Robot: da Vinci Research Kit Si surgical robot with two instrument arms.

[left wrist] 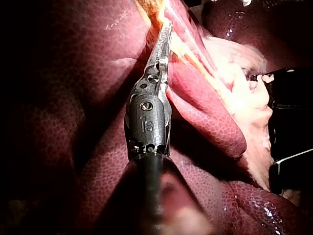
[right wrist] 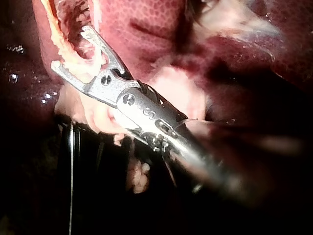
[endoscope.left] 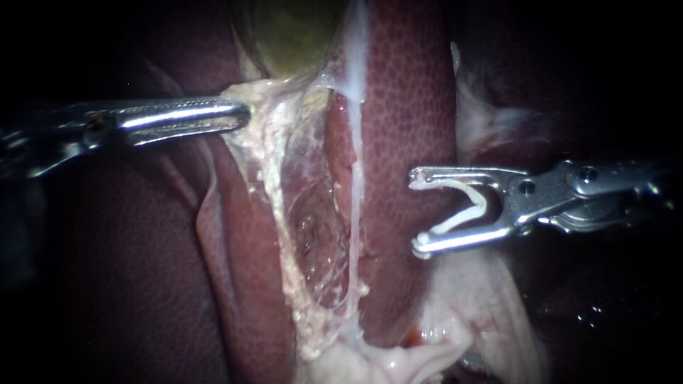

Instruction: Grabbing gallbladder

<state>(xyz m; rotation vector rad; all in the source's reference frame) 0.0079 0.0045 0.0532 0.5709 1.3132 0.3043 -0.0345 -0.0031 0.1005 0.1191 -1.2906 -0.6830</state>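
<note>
The greenish gallbladder [endoscope.left: 292,35] lies at the top of the endoscope view, with pale ragged tissue hanging from its lower end. My left instrument [endoscope.left: 244,114] comes in from the left, its jaws shut on that pale edge of the gallbladder; the left wrist view shows the same grip [left wrist: 165,23]. A thin pale tube [endoscope.left: 353,199] runs down over the liver [endoscope.left: 405,107]. To its right my right instrument [endoscope.left: 418,212] holds a white V-shaped clip [endoscope.left: 473,206] spread wide between its jaws, clear of the tube. In the right wrist view the jaws [right wrist: 71,47] carry the clip [right wrist: 84,73].
Dark red liver lobes [endoscope.left: 142,270] flank the opened bed [endoscope.left: 313,227]. Pale fatty tissue [endoscope.left: 427,341] bunches below the right instrument. A black object [left wrist: 291,122] stands beside the tissue in the left wrist view.
</note>
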